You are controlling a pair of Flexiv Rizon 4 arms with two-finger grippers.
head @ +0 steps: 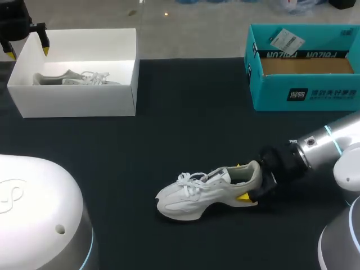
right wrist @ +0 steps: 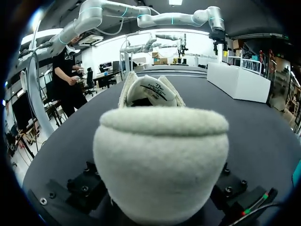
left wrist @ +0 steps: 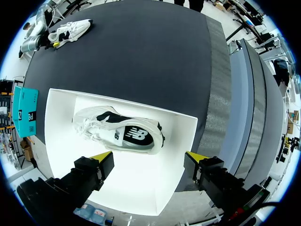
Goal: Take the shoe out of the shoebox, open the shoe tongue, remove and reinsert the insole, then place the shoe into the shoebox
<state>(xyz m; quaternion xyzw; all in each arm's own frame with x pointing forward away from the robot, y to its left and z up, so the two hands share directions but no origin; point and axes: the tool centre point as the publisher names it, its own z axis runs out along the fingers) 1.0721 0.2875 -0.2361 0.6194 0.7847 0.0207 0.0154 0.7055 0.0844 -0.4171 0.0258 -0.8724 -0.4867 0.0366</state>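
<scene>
- White shoe (head: 202,188) (left wrist: 70,29) stands upright on its sole on the table (head: 185,124), toward the front edge and near the middle. Toe points toward the table's left edge, heel toward the right edge.
- Right end effector (head: 241,181) is closed on the heel of the white shoe. One yellow tip shows at the far side of the heel collar, the other at the near side low by the sole.
- Right arm (head: 326,143) comes in low from the right edge, nearly level with the table.
- Right wrist view: the padded heel of the white shoe (right wrist: 160,160) fills the space just ahead of the end effector. The tongue stands up beyond the heel. The yellow tips are hidden here.
- Shoebox (head: 79,101) (left wrist: 136,186), white with no lid, sits at the far left corner of the table.
- Second shoe (head: 73,77) (left wrist: 120,132) sits upright on its sole inside the shoebox, against the far wall. Its dark lining and insole face up in the left wrist view.
- Left end effector (head: 27,52) (left wrist: 146,157) hangs above the shoebox's far left part. Fingers are spread wide with nothing between them, clear of the second shoe.
- Teal box (head: 304,95) (left wrist: 26,106), open-topped, sits at the far right corner, well apart from both shoes. A white label hangs on its back wall.
</scene>
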